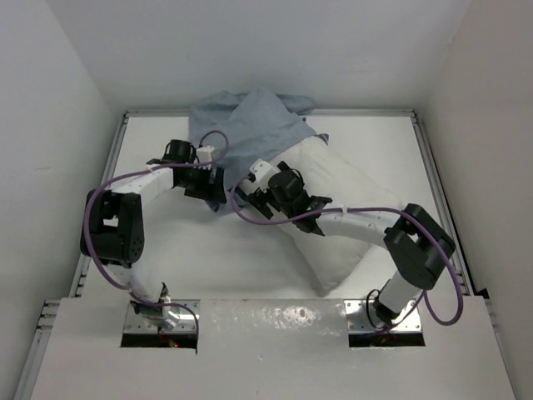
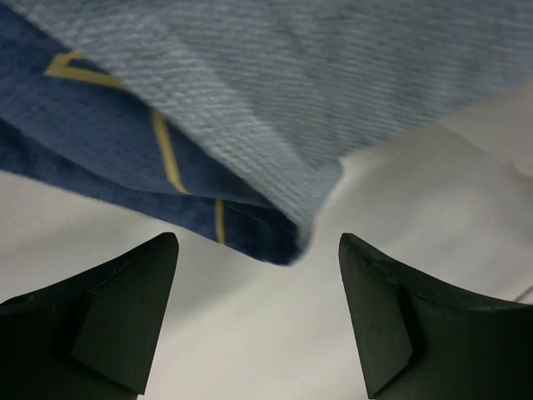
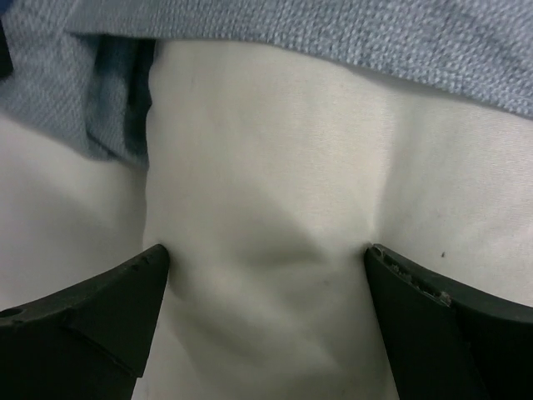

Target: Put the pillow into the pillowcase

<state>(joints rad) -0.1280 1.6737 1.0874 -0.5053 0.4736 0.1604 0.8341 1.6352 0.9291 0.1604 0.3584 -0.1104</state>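
The white pillow [image 1: 354,221] lies diagonally from mid-table toward the near right. Its far end is tucked under the grey-blue pillowcase [image 1: 250,125], which is bunched at the back. My left gripper [image 1: 215,190] is at the pillowcase's near-left edge. In the left wrist view it [image 2: 258,240] is open, and a navy fold of the pillowcase [image 2: 250,108] with yellow lines hangs just beyond the fingertips, not between them. My right gripper [image 1: 247,194] is on the pillow's left end. Up close it [image 3: 266,248] is open wide, both tips dented into the pillow [image 3: 266,167], with the pillowcase hem [image 3: 375,33] just ahead.
White walls [image 1: 58,100] close in the table on the left, back and right, and a raised rim [image 1: 420,142] runs along the table's edges. Purple cables [image 1: 250,218] loop from both arms over the middle. The arm bases sit on the near ledge [image 1: 275,321].
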